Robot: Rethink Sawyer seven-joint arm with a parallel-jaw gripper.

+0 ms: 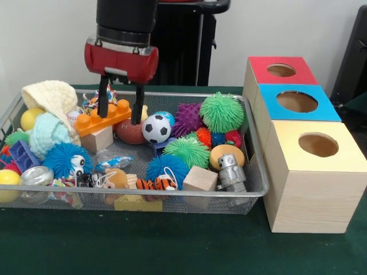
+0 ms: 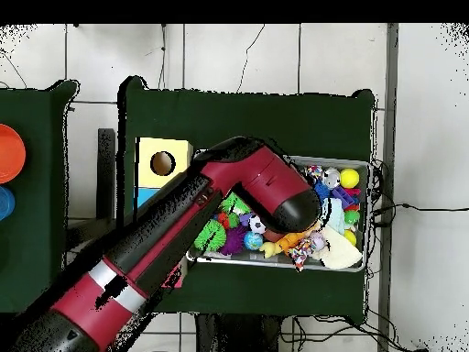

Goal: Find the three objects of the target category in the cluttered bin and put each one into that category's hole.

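Note:
The cluttered bin (image 1: 256, 192) is a silver wire-mesh basket full of toys; it also shows in the overhead view (image 2: 359, 268). My gripper (image 1: 120, 119) hangs into its back left part with its fingers (image 1: 102, 97) spread apart. They straddle the right part of an orange toy brick (image 1: 94, 121) that lies tilted on a wooden cube (image 1: 97, 139). I cannot tell if the fingers touch the brick. A brown football (image 1: 127, 134) and a soccer ball (image 1: 155, 128) lie just right of it. In the overhead view the arm (image 2: 183, 238) hides the gripper.
Three wooden boxes with round holes stand right of the bin: red top (image 1: 269, 62), blue top (image 1: 269, 100), yellow top (image 1: 287, 134). The bin also holds spiky balls (image 1: 221, 112), a grey robot toy (image 1: 230, 172), a wooden cube (image 1: 200, 179) and cloth (image 1: 51, 97).

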